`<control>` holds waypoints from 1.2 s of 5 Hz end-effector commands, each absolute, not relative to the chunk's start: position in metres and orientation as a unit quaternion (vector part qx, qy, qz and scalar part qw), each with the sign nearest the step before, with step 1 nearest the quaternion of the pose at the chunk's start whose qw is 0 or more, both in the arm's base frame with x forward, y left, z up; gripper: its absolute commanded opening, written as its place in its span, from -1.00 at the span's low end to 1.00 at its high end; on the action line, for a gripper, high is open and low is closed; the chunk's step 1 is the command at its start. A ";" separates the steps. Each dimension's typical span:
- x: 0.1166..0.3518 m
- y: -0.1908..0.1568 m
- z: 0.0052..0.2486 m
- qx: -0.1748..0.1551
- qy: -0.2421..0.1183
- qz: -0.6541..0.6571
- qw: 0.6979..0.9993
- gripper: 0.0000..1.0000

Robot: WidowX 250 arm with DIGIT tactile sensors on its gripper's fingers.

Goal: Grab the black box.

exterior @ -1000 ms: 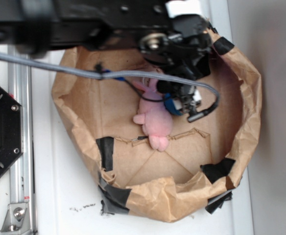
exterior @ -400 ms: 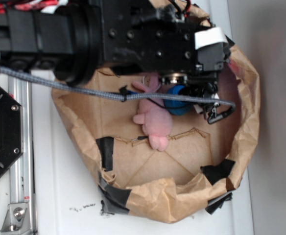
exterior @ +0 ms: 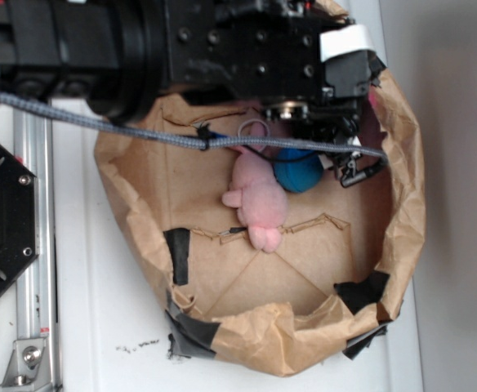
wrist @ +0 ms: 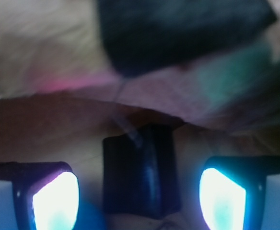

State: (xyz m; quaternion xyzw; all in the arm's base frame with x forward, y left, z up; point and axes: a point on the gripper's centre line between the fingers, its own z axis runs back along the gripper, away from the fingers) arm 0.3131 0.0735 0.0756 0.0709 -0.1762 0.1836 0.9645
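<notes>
The black box point(wrist: 178, 33) shows only in the wrist view: a dark block low in the middle of the picture, with the blue ball point(wrist: 226, 72) just beside it on the left. In the exterior view the arm hides it, so trust the wrist camera here.

Your 2 fingers point(wrist: 56, 196) stand wide apart with nothing clamped. The dark strip point(wrist: 140, 177) at the top of the picture sits on the rim of the brown paper nest point(exterior: 140, 204) and looks like tape, not the box, so don't close on it.

I'd keep the fingers off that rim, centre the block between them, and come down squarely. Keep clear of the ball and the pink plush toy point(exterior: 255, 204), which lie close enough to be pinched along with it.
</notes>
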 end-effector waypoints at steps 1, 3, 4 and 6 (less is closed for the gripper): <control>0.307 0.103 0.076 0.059 -0.179 0.188 0.964 1.00; 0.316 0.076 0.026 -0.004 -0.130 0.179 0.975 1.00; 0.316 0.072 0.030 0.008 -0.133 0.172 0.976 1.00; 0.310 0.088 0.049 0.009 -0.153 0.203 0.967 -1.00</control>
